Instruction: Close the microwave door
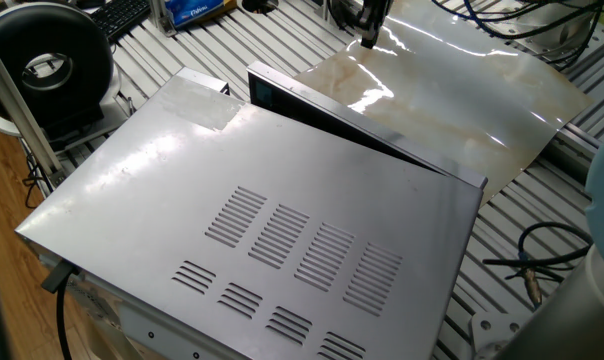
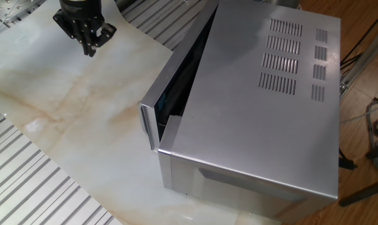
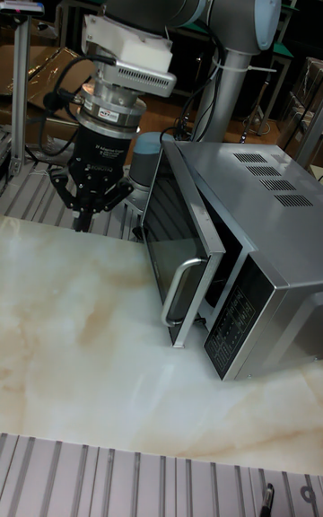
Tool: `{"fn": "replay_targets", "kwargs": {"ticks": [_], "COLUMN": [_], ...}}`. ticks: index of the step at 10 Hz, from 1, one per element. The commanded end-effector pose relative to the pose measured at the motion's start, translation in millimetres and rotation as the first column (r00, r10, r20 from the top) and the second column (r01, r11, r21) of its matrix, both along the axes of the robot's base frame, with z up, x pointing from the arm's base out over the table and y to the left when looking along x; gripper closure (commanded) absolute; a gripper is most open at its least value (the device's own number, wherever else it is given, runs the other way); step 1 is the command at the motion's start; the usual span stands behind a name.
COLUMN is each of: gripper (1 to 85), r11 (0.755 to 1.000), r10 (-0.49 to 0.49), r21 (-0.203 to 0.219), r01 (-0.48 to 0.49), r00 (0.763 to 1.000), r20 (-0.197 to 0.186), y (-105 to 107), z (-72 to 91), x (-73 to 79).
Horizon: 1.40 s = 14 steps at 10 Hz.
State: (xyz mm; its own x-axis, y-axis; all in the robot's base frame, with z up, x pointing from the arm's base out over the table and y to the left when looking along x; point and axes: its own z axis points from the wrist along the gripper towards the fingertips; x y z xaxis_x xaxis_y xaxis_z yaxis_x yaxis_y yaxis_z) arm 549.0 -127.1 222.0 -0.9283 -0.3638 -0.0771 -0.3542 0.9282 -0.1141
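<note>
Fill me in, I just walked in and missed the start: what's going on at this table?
A robot arm's gripper hangs above the marbled beige sheet, holding nothing and touching nothing. Beside it stands the microwave with the microwave door partly ajar, handle facing out. The door is not yet closed, and the gripper is off to its outer side.

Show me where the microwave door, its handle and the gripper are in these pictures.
microwave door (image 3: pixel 170 230): tall fixed view, on its dark glass face.
door handle (image 3: pixel 182 288): tall fixed view, on the middle of the silver bar.
gripper (image 3: pixel 88 208): tall fixed view, between its fingertips, above the marble sheet.
</note>
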Motion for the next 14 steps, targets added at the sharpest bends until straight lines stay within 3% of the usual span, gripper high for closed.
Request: {"fn": "replay_targets", "kwargs": {"ticks": [1,3,4,9,10,12,14], "gripper": [69.7,56.7,45.0,41.7,45.3,72.3,84.7], "r11": [1.000,0.999,0.999,0.996,0.996,0.993,0.992], "r10": [0.000,0.034,0.046,0.016,0.004,-0.044,-0.082], "r21": [0.014,0.010,0.016,0.088,0.094,0.109,0.105], "r01": [0.000,-0.034,-0.046,-0.017,-0.005,0.039,0.074], "r00": [1.000,0.999,0.999,1.000,1.000,0.998,0.994], "r20": [0.005,-0.003,-0.003,0.017,0.020,0.048,0.070], "y": [2.7,2.1,3.6,21.8,23.3,29.6,34.5], "z": [-1.0,-1.3,-1.7,-5.1,-5.3,-6.5,-6.3], "x": [0.6,-1.7,-2.5,0.7,1.5,9.0,13.8]}}
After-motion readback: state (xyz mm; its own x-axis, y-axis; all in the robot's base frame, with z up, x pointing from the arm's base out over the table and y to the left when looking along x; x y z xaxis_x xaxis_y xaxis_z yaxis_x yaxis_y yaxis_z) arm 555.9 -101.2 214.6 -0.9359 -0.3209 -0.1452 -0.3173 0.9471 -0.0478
